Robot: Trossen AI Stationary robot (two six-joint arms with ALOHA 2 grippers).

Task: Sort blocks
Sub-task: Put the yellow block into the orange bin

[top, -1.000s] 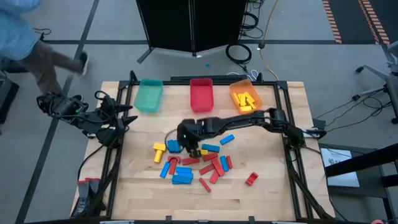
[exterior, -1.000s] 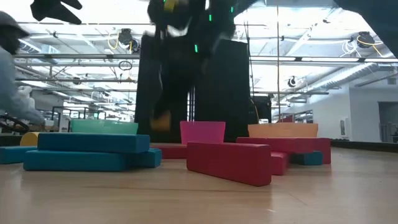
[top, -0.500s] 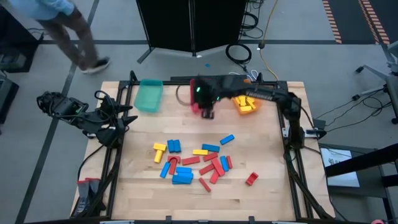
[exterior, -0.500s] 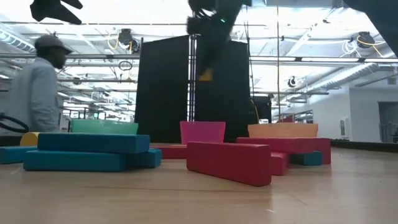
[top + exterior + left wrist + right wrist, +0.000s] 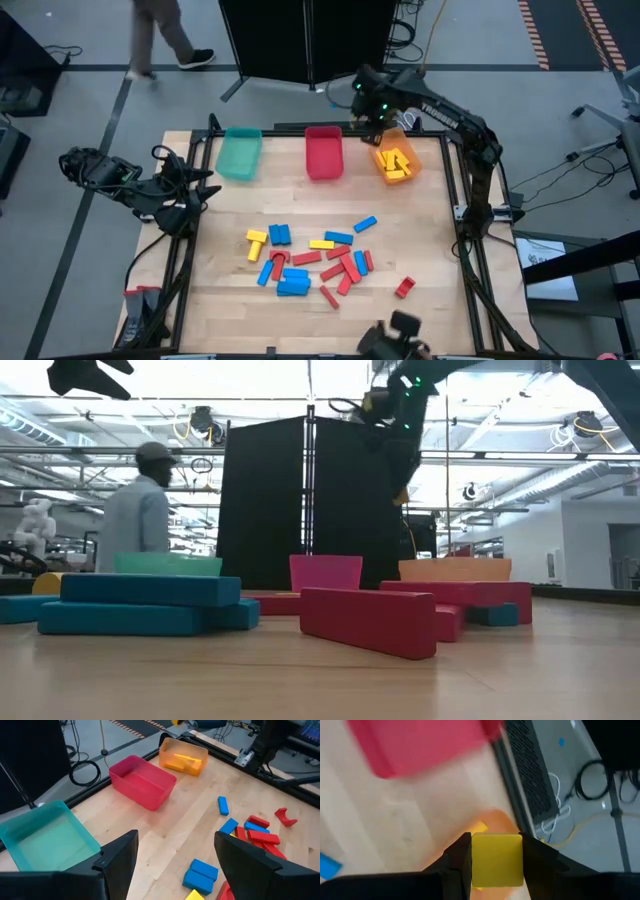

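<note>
The right claw (image 5: 496, 862) grips a yellow block (image 5: 497, 859) above the orange bin (image 5: 395, 155) at the counter's (image 5: 430, 250) far edge. The left claw (image 5: 172, 857) waits, open, off the counter's left side. Red, blue and yellow blocks (image 5: 315, 262) lie mid-counter. No writing is legible.

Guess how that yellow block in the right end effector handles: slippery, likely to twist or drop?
Probably stiff: the yellow block keeps square edges between the right end effector's fingers. Likely light, being small beside the orange bin. Its flat faces sit flush against the pads, so twisting seems unlikely, though a smooth finish could slip.
</note>
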